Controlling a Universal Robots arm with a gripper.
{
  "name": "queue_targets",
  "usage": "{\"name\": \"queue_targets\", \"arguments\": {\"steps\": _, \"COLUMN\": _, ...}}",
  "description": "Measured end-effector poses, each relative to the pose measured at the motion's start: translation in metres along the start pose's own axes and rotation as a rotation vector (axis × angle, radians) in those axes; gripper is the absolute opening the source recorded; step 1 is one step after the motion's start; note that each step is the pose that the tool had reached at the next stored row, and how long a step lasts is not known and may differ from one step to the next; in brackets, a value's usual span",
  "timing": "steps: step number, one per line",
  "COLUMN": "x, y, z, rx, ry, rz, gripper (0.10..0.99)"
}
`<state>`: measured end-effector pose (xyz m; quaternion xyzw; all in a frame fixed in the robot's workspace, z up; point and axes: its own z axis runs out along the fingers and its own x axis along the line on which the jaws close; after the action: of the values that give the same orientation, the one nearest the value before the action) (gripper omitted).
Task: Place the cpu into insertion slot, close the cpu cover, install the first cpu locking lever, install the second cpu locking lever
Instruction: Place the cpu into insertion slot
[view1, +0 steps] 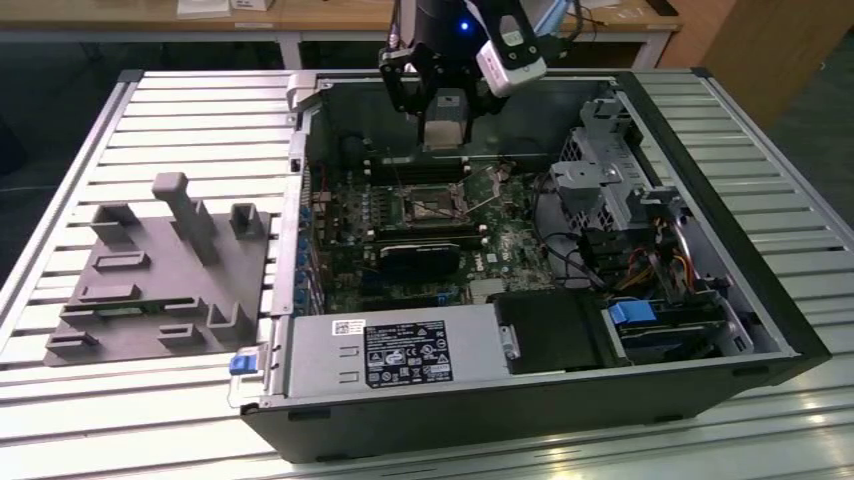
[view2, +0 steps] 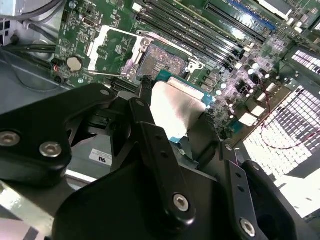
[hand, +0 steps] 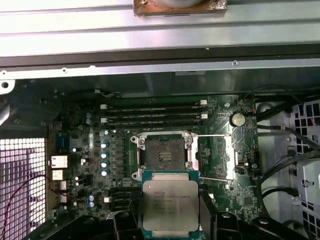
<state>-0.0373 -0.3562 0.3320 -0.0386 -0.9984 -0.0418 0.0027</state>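
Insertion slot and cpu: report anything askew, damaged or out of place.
Nothing stands out. The cpu sits squarely in the gripper near the insertion slot, which is empty, with its cpu cover swung open beside it.

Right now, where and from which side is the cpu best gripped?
Pinch the cpu by two opposite thin edges, from above its metal top, as the gripper does: it is flat and square, and its underside should stay free for the insertion slot.

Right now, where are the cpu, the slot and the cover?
cpu (hand: 170, 207), first wrist view, middle of its metal top.
slot (hand: 162, 152), first wrist view, its dark middle.
cover (hand: 230, 156), first wrist view, its side bar.
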Motion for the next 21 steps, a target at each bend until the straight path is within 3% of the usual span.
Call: {"name": "queue_targets", "arguments": {"steps": 21, "x": -0.0002, "y": -0.0020, "z": 0.0246, "rx": -0.003, "ry": -0.0315, "rz": 0.377, "gripper": 0.537}}
